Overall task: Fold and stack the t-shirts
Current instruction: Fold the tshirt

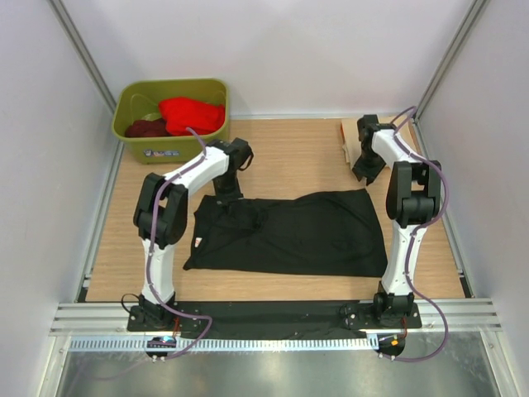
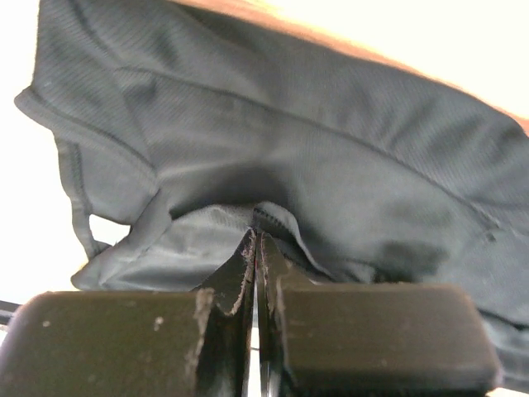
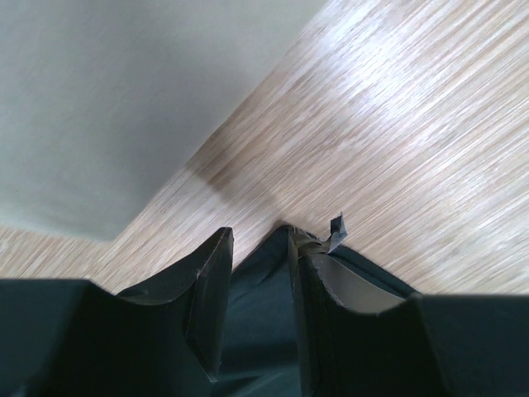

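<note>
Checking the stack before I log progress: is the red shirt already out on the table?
No. The red shirt lies in the green tub at the table's far left corner; only the black shirt is spread on the wood.

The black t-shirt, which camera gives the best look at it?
The top external view: the whole black t-shirt lies spread on the table. The left wrist view shows only bunched folds by the left gripper; the right wrist view shows just a dark corner between the right gripper fingers.

An olive-green plastic tub [image 1: 137, 131] sits on the wooden table [image 1: 289, 153], beyond the left jaws. Pale walls [image 1: 273, 50] rise behind both jaws.
</note>
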Controlling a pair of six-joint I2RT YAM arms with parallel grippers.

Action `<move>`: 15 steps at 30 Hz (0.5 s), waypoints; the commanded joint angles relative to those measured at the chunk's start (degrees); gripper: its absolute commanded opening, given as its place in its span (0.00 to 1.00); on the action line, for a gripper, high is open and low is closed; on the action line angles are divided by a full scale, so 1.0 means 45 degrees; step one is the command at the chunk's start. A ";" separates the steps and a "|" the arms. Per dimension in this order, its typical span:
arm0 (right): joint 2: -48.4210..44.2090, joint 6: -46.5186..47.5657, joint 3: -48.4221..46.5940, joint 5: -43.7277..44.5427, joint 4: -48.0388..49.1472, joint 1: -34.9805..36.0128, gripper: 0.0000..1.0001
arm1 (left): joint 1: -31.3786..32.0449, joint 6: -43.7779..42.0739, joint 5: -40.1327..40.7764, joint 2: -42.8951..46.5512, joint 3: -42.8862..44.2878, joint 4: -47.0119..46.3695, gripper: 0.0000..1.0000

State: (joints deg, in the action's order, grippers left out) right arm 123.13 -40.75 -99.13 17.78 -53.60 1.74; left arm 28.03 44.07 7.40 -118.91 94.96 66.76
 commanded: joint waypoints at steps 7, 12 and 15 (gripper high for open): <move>-0.0330 -0.0670 -0.0510 0.0365 -0.1232 -0.0074 0.40 | 0.0021 -0.0478 0.0855 0.1346 0.0050 0.0594 0.00; -0.0176 -0.0904 -0.0529 0.0502 -0.1524 -0.0074 0.40 | 0.0001 -0.0536 0.0719 0.1406 0.0265 0.0632 0.00; -0.0078 -0.1080 -0.0510 0.0502 -0.1565 -0.0074 0.40 | 0.0001 -0.0575 0.0738 0.1483 0.0343 0.0652 0.00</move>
State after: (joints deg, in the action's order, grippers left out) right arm 123.81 -43.55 -99.85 18.37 -59.07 1.39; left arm 28.03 42.41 9.28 -115.13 94.96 68.34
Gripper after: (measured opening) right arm 0.403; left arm 0.003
